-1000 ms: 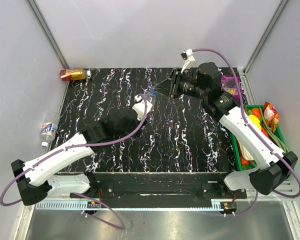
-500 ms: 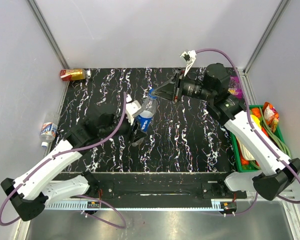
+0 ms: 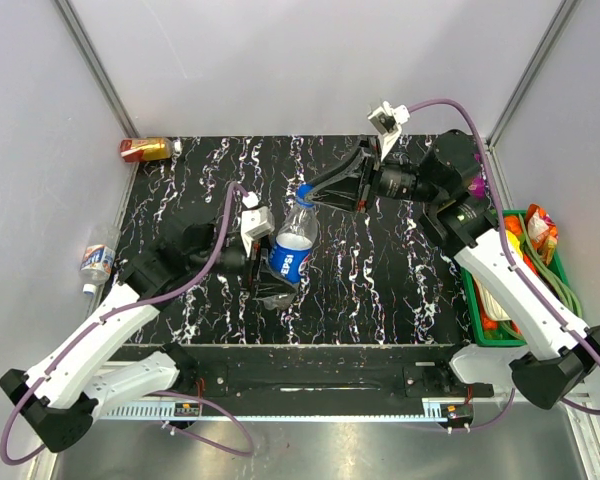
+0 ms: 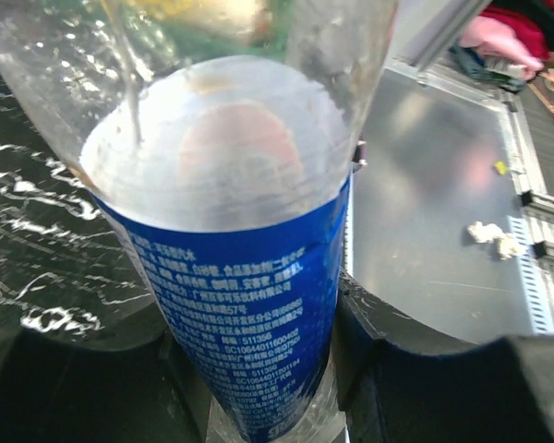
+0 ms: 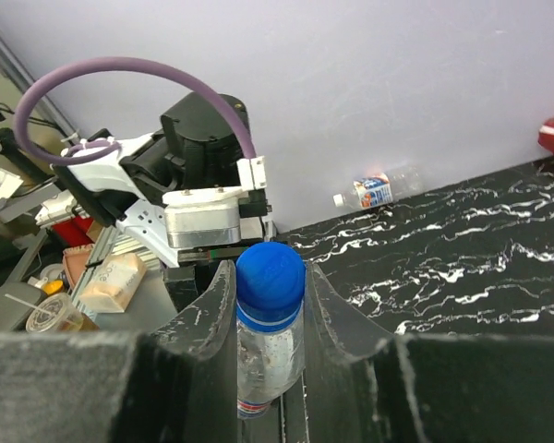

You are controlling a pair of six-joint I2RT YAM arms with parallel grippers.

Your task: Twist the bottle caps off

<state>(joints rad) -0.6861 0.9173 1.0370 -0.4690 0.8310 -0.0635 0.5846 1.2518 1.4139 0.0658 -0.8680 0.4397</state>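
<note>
Left end effector (image 3: 273, 277) is clenched on the lower body of the Pepsi bottle (image 3: 292, 248), one finger on either side of the blue label, as we confirm in the left wrist view. We find the bottle held tilted over the middle of the desk (image 3: 380, 290), neck pointing towards the right arm; its base is lifted clear of the surface.

Right end effector (image 5: 270, 295) is closed on the blue cap (image 5: 270, 269), which is seated on the bottle neck with a finger pressed to each side.

We note the second bottle (image 3: 97, 260) lying on its side off the left edge of the desk, beside the wall, well apart from both arms, with its white cap (image 3: 87, 289) fitted.

We record a red-and-gold can (image 3: 145, 149) lying at the far left corner and a green basket (image 3: 477, 300) of items just off the right edge.
</note>
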